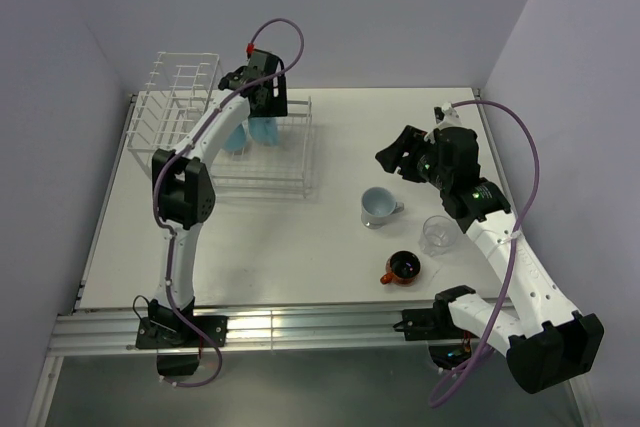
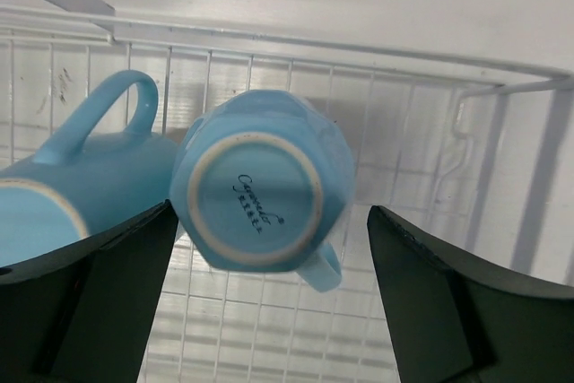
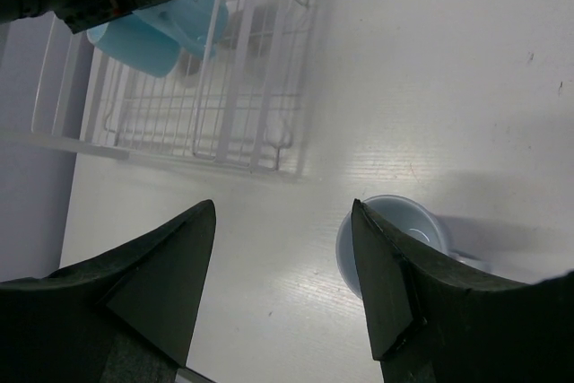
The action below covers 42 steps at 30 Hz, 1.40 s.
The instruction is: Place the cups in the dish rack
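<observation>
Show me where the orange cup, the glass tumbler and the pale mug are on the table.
orange-red cup point(image 1: 404, 267), top external view, on its dark inside.
glass tumbler point(image 1: 436, 235), top external view, on its clear wall.
pale grey-blue mug point(image 1: 377, 204), top external view, on its inside.

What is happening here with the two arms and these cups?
The left gripper stands open around a light blue mug set upside down in the dish rack, beside a second blue mug. The right gripper, also open and empty, hovers above the pale mug on the table. The glass tumbler and the orange-red cup stand on the table too, not yet loaded.
</observation>
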Motion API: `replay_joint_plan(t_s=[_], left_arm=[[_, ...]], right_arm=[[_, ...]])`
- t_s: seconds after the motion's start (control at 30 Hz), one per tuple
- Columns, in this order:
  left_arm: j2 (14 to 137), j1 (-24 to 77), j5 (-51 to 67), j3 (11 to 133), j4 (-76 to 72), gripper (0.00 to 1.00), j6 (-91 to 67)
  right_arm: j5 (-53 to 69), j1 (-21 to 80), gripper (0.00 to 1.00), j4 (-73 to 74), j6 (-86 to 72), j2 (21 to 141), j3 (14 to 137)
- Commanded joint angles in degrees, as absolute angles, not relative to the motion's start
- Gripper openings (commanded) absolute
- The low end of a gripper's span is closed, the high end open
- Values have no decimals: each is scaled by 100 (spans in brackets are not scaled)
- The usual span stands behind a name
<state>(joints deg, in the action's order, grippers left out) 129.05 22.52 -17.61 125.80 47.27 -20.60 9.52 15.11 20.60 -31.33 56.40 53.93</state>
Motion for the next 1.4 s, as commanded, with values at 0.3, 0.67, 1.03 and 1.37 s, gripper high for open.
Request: replay_joint_plan(t_s=[0.3,0.67,1.03,1.37], left_arm=[[12120,2434,-2135,12718,4324,93,-1855],[11128,2707,-2488,12780,4702,93,-2039],[8792,3498,-2118,9830,3929,93,-2610],[7656,3700,-1855,8737,3656,93,-2821]], right_arm=[[704,1494,70,2109,-2927,5572,5625],[160,1582,70,2785,-2707,5432,5879],[-1651,3408,66,3304,-2812,5922,5652],[-1907,3779,66,3024,-2900,6881,5511]])
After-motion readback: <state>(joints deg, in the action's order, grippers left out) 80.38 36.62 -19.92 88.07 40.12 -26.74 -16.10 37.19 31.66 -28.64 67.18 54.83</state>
